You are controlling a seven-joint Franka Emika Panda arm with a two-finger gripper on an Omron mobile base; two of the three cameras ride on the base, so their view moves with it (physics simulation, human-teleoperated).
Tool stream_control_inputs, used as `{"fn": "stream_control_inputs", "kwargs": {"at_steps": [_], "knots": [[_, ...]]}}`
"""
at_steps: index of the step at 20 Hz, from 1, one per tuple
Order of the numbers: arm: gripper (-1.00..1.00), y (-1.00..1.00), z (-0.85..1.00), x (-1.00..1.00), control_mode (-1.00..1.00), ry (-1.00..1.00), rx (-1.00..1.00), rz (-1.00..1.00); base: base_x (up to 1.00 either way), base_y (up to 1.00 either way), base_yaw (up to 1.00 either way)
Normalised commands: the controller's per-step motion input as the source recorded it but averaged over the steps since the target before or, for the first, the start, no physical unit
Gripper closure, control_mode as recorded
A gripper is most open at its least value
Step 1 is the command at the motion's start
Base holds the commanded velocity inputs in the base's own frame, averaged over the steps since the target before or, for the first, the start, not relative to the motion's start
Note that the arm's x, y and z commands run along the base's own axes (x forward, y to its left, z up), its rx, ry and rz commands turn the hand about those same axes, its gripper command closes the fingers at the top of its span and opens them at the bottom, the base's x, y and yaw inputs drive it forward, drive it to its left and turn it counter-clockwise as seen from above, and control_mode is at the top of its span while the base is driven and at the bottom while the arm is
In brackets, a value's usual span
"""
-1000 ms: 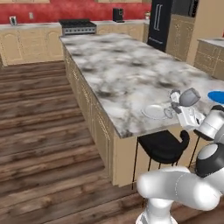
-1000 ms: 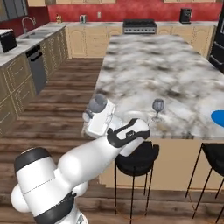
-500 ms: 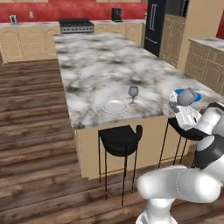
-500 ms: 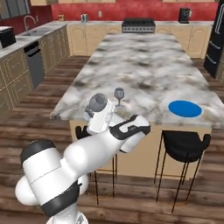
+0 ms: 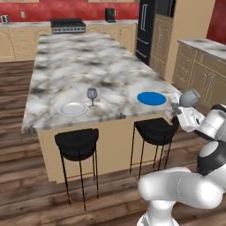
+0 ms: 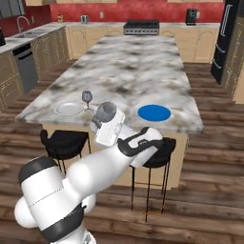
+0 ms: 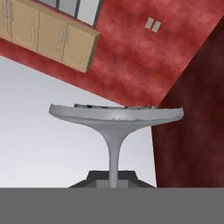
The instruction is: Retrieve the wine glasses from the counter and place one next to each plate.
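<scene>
- Kitchen with red back wall (image 5: 88,11) and wood floor: whole scene shifted sideways against the earlier frames, so base driven along the island, not things moved.
- Marble counter (image 5: 75,66) now squarely ahead; near edge with two black stools (image 5: 77,143) under it, both plates within the field of both base views.
- White arm (image 6: 95,167) raised in front of the counter edge, level with the gap between the two place settings.
- White plate (image 5: 73,108) at the left setting, first wine glass (image 5: 92,95) upright just beside it: that half of the task judged complete.
- Blue plate (image 5: 151,98) at the right setting, no glass beside it: remaining half judged open.
- Gripper (image 6: 106,125) clenched on the stem of the second wine glass (image 6: 106,111), carried clear of the counter; bowl tilted, seen from the foot end in the hand view.
- Judgement: carry phase nearly done; reach toward the blue plate and upright set-down outstanding.
</scene>
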Motion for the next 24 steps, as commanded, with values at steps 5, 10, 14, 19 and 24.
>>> {"fn": "stream_control_inputs", "kwargs": {"at_steps": [5,10,14,19,24], "knots": [[1.0,0.0,0.0,0.0,1.0,0.0,0.0,0.0,0.17,-1.0,0.17],[1.0,0.0,0.0,0.0,1.0,0.0,0.0,0.0,0.69,-0.72,0.1],[1.0,0.0,0.0,0.0,1.0,0.0,0.0,0.0,1.0,-0.26,0.05],[1.0,0.0,0.0,0.0,1.0,0.0,0.0,0.0,0.84,-0.3,0.04],[1.0,0.0,0.0,0.0,1.0,0.0,0.0,0.0,0.18,-0.89,0.3]]}}
